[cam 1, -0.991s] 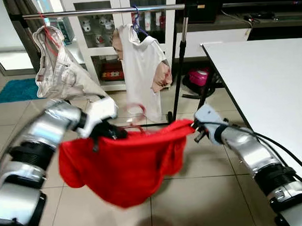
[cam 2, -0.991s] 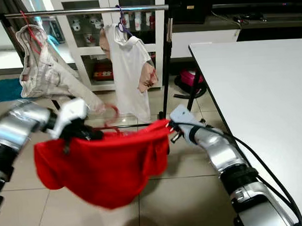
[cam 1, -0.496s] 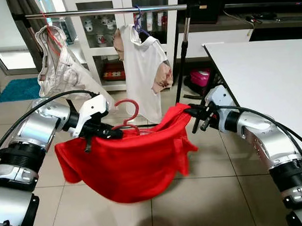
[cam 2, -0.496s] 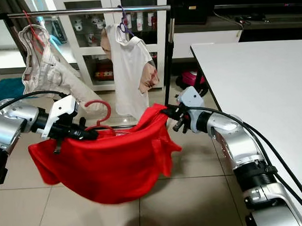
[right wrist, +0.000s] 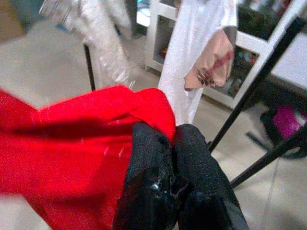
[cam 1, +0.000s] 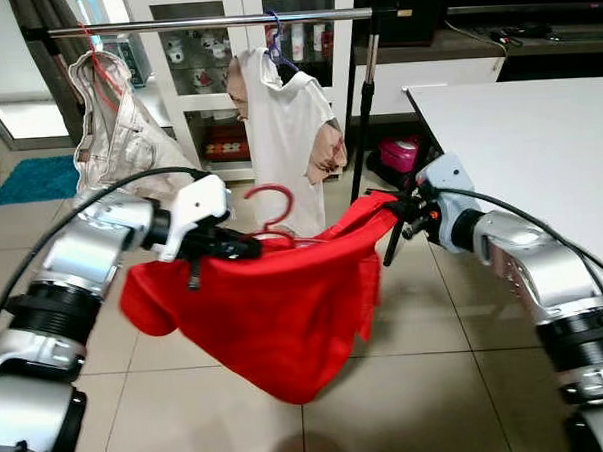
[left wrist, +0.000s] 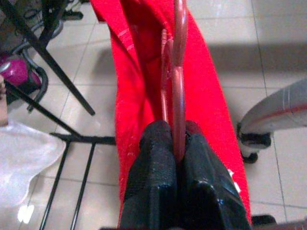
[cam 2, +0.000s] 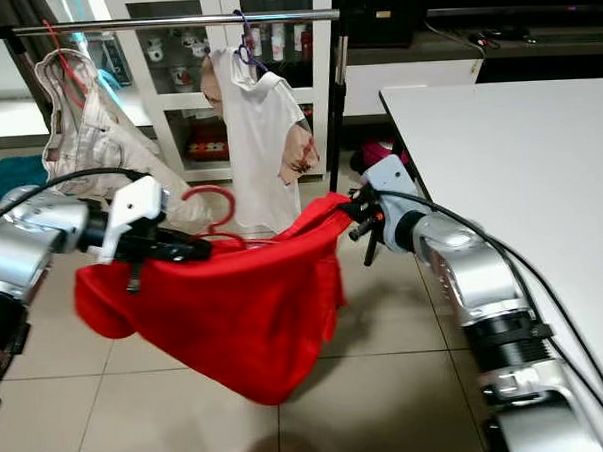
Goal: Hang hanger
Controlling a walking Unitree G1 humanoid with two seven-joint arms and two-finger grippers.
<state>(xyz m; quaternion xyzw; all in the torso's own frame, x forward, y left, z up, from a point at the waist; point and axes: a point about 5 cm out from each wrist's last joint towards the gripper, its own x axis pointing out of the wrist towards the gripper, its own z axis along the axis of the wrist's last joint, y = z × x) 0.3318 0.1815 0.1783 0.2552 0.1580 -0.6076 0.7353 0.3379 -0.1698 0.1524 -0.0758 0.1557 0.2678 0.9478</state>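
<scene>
A red garment hangs on a red hanger held in the air between my two arms, in front of the clothes rail. My left gripper is shut on the red hanger's bar, with the hook standing up just past it. My right gripper is shut on the garment's far shoulder. The garment sags below both grippers. The rail runs high above and behind the hook.
A pale garment on a red hanger and a white shirt on a blue hanger hang on the rail. The rack's black post stands right of them. A white table lies at right. A cabinet stands behind.
Both arms have lifted the hanger and garment higher and a little right. The hook now stands closer to the white shirt.
</scene>
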